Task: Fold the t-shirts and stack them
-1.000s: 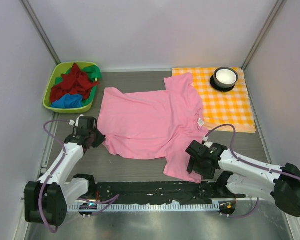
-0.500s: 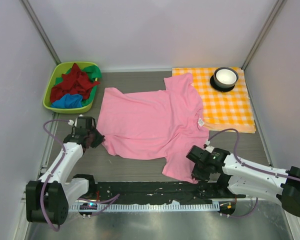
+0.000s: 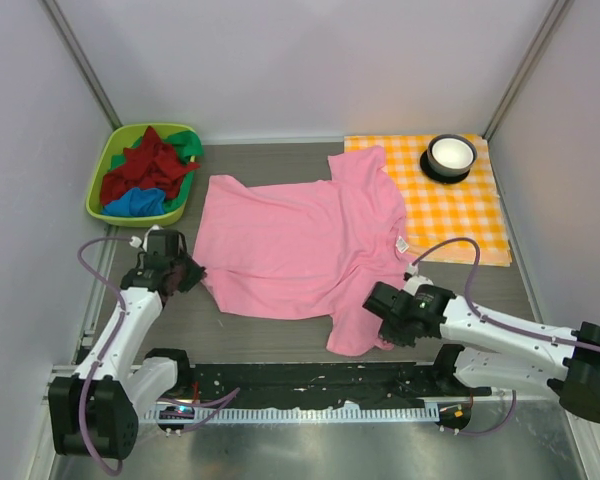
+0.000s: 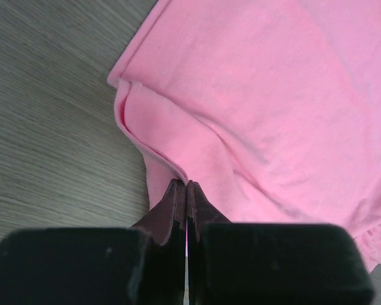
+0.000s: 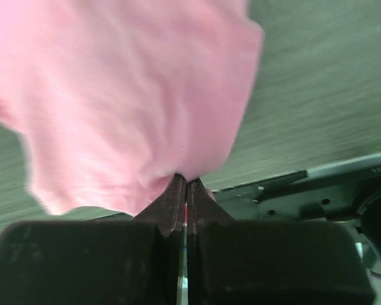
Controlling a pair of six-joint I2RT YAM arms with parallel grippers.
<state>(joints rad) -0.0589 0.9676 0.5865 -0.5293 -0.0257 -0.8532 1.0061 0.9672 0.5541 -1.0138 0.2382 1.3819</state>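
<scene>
— Now, confirm grip status before the fold: what does each end effector hold?
— Left gripper (image 4: pixel 186 185): jaws clamped together on the near hem corner of the pink t-shirt (image 3: pixel 300 240), with a sliver of pink showing between the tips. Right gripper (image 5: pixel 186 182): jaws likewise clamped, pinching the edge of the near sleeve, with cloth gathered at the tips.
— Location of the garment?
— Spread flat on the table (image 3: pixel 280 330), hem to the left, collar to the right, between the green basket (image 3: pixel 97 195) and the checked cloth (image 3: pixel 460 215). The far sleeve laps the edge of that cloth. The dark red, green and blue t-shirts (image 3: pixel 145 170) lie heaped in the basket.
— Procedure for the step in hand?
— By my reading, the step is to fold the near edge over toward the far edge. Raise both grippers together, only enough to clear the table. Hold the edge lightly taut between them so it does not sag. Carry it across in parallel, lay it on the far half, then release.
— Cautions?
— Both pinches look shallow, so a jerk may pull the cloth free. Uneven travel gives a skewed fold. Keep well clear of the bowl (image 3: pixel 451 153)
</scene>
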